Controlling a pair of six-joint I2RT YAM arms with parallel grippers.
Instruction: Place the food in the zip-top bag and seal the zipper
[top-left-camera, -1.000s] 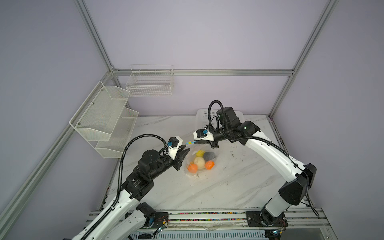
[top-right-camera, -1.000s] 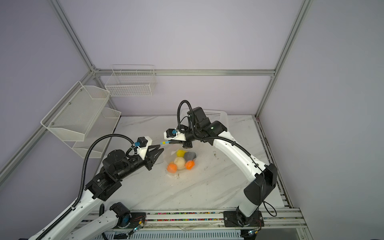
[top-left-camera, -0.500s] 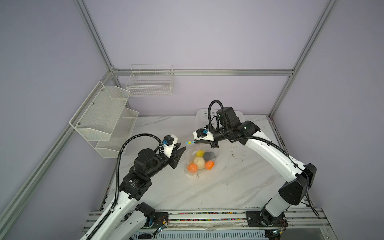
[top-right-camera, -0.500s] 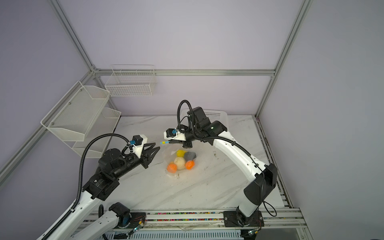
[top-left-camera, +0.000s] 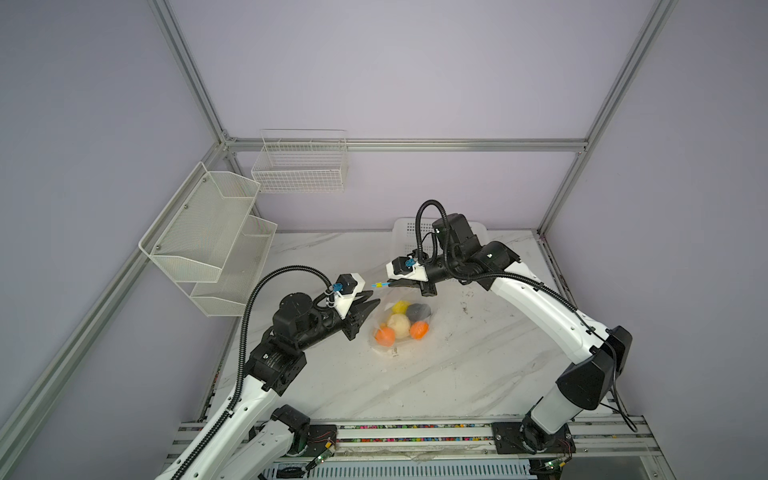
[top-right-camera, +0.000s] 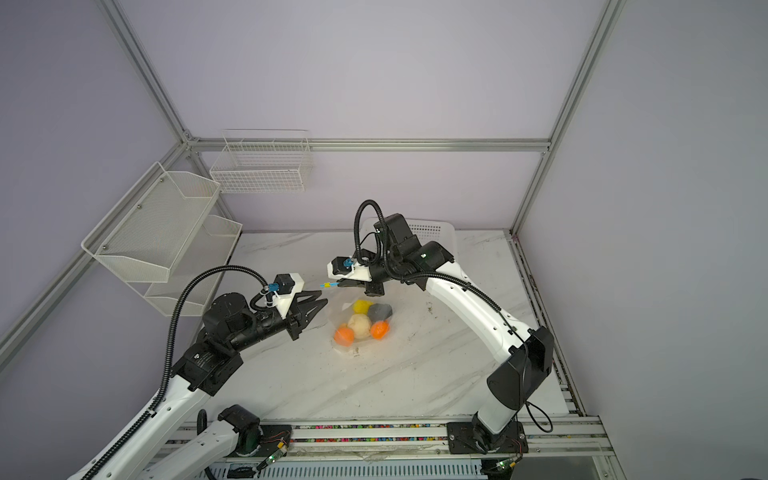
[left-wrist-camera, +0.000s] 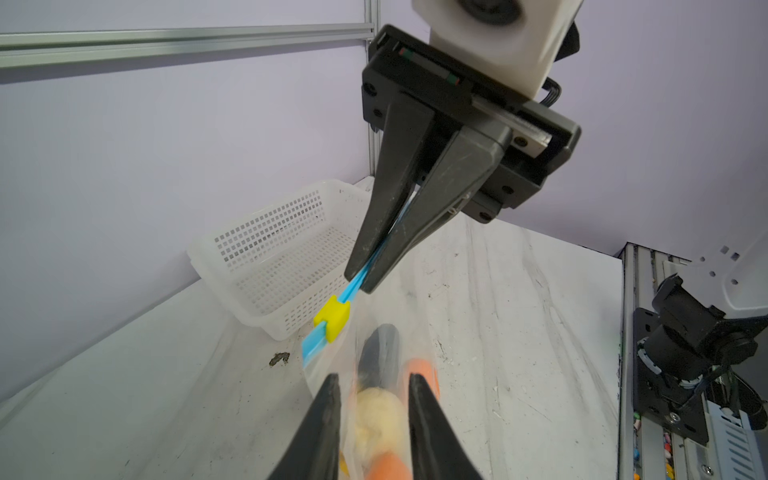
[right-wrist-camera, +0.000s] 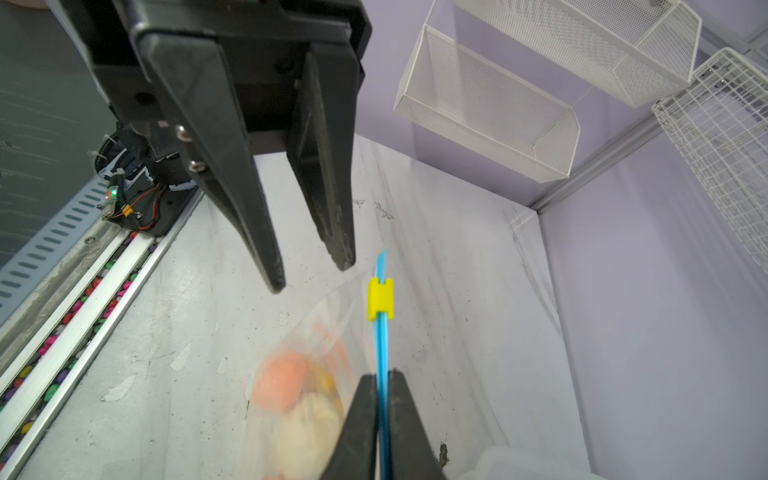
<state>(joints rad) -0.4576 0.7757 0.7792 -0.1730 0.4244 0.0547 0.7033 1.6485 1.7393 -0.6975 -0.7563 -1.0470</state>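
The clear zip-top bag (top-left-camera: 384, 309) hangs over the table with the food inside: orange balls (top-left-camera: 385, 336), a cream ball (top-left-camera: 399, 324), a yellow piece (top-left-camera: 400, 307) and a black lump (top-left-camera: 417, 311). My right gripper (right-wrist-camera: 382, 376) is shut on the light-blue zipper (right-wrist-camera: 382, 349) and holds the bag's top edge up. The yellow slider (right-wrist-camera: 379, 299) sits on the strip just beyond its fingertips, also seen in both top views (top-left-camera: 377, 285) (top-right-camera: 327, 285). My left gripper (left-wrist-camera: 374, 380) is open and holds nothing. Its tips (top-left-camera: 372, 301) are just short of the slider and the bag's side.
A white perforated basket (top-left-camera: 401, 232) stands at the back of the marble table behind the right arm. White mesh shelves (top-left-camera: 208, 232) and a wire basket (top-left-camera: 299, 166) hang on the left and back walls. The frame rail runs along the front edge.
My left gripper drew back a little to the left, then came forward again toward the slider end of the bag. The right gripper and the bag stayed where they were.
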